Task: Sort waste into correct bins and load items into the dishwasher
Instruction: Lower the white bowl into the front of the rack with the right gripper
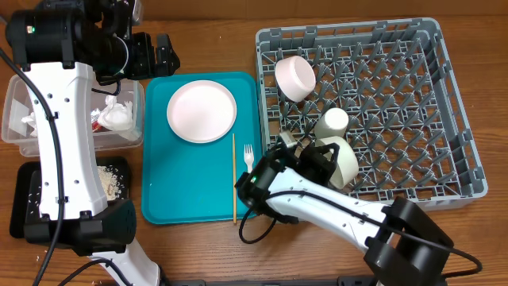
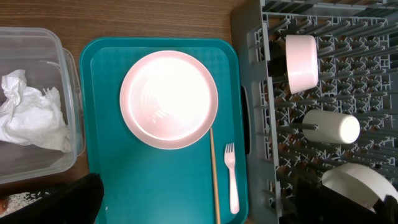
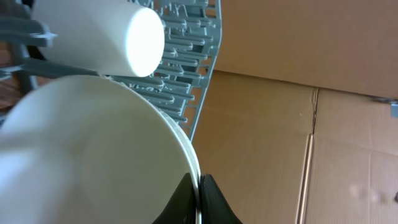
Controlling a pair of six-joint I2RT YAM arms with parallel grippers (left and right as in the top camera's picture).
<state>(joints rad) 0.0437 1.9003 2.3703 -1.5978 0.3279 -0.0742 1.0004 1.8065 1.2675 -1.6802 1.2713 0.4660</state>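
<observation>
Wooden surface [image 1: 214, 32]: dish rack [image 1: 459, 103] holds bowl [image 1: 295, 77], cup [image 1: 332, 121]; my right claw [image 3: 200, 185] pinches second bowl [image 3: 93, 149]; plate [image 1: 202, 110], fork [image 1: 248, 156] remain (left claw [image 1: 159, 54] wide).

On the rack [image 1: 421, 103] I see bare pegs across the right half. The far bowl [image 1: 295, 77], cup [image 1: 332, 121] and near bowl [image 1: 341, 161] crowd its left. My left arm [image 1: 59, 135] overhangs the tub [image 1: 11, 119].

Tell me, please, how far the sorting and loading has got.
Done: one bowl and the cup sit in the rack; napkins are in the clear tub. In hand: the right gripper pinches the rim of the second bowl at the rack. Remaining: plate and fork on the teal tray.
</observation>
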